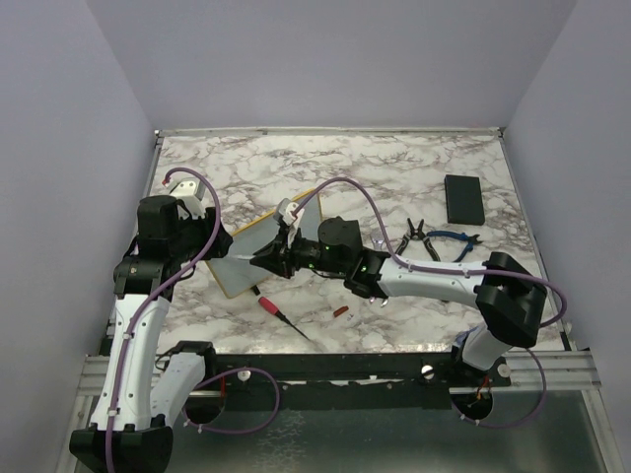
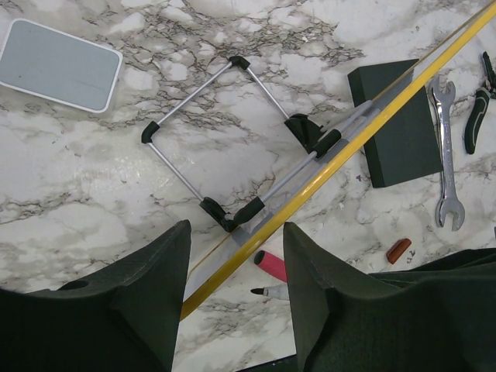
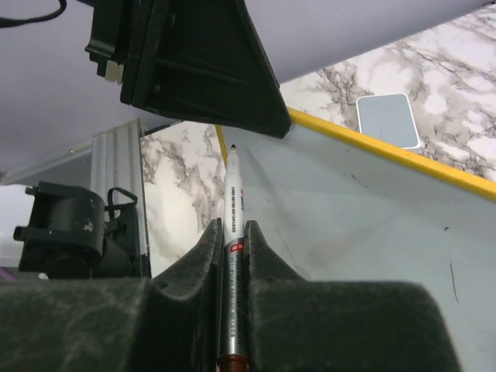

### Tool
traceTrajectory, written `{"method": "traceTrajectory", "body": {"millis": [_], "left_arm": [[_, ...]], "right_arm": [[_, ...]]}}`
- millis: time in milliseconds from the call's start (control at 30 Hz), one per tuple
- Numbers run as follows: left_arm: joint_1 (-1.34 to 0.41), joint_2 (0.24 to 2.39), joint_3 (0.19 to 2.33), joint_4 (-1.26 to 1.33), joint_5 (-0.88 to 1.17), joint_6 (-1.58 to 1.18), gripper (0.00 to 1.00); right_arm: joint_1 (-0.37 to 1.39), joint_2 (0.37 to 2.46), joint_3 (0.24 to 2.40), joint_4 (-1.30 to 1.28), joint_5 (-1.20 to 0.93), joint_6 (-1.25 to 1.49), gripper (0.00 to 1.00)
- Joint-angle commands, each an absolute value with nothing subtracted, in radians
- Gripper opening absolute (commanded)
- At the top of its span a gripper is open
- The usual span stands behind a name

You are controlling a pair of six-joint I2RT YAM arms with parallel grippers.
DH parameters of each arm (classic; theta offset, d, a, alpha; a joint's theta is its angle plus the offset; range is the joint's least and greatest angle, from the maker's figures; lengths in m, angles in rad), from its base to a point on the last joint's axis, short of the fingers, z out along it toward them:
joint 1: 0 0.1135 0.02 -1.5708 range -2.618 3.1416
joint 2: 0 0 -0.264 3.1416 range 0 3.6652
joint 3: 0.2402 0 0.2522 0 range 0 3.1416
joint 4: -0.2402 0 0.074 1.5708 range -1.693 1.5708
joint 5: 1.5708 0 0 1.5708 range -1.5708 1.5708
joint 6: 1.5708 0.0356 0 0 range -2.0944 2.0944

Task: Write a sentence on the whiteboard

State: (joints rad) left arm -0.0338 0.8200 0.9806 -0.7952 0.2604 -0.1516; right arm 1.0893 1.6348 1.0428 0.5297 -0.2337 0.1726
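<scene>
Yellow-framed and pale-faced, the whiteboard (image 1: 240, 264) leans tilted on a wire stand (image 2: 194, 94) at the middle-left of the bench (image 1: 394, 177), with both arms crowded over it. No sentence shows on its face, only a few faint specks.

The right pincer (image 3: 231, 229) is clenched on a marker (image 3: 232, 190). The marker's tip points at the face close to the frame; I cannot tell whether it touches. The left pincer (image 2: 236, 230) straddles the board's edge with its jaws apart, released and grasping nothing.

That loose edge is the chief risk, I judge. The stand looks light, so if the marker presses before the board is clamped, the board may slide or rock back. The strokes would then skip or smear.

The tip starts so near the frame that a small error could put the first stroke on the yellow edge or off the board.

A left finger also hangs just above the marker. A rising stroke could knock it, twist the marker in its grasp, or jolt the board.
</scene>
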Motion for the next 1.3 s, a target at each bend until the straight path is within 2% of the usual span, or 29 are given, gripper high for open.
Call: {"method": "traceTrajectory", "body": {"millis": [0, 767, 1267], "left_arm": [[-0.032, 0.813, 0.992, -0.812, 0.243, -0.140, 0.52], [-0.044, 0.807, 0.994, -0.815, 0.242, -0.132, 0.51], [-0.049, 0.802, 0.996, -0.816, 0.244, -0.129, 0.51]], "right_arm": [[1.103, 1.673, 1.080, 0.534, -0.256, 0.143, 0.01], [1.109, 1.744, 1.120, 0.588, -0.180, 0.133, 0.01], [1.111, 1.765, 1.061, 0.558, -0.161, 0.147, 0.01]]}}
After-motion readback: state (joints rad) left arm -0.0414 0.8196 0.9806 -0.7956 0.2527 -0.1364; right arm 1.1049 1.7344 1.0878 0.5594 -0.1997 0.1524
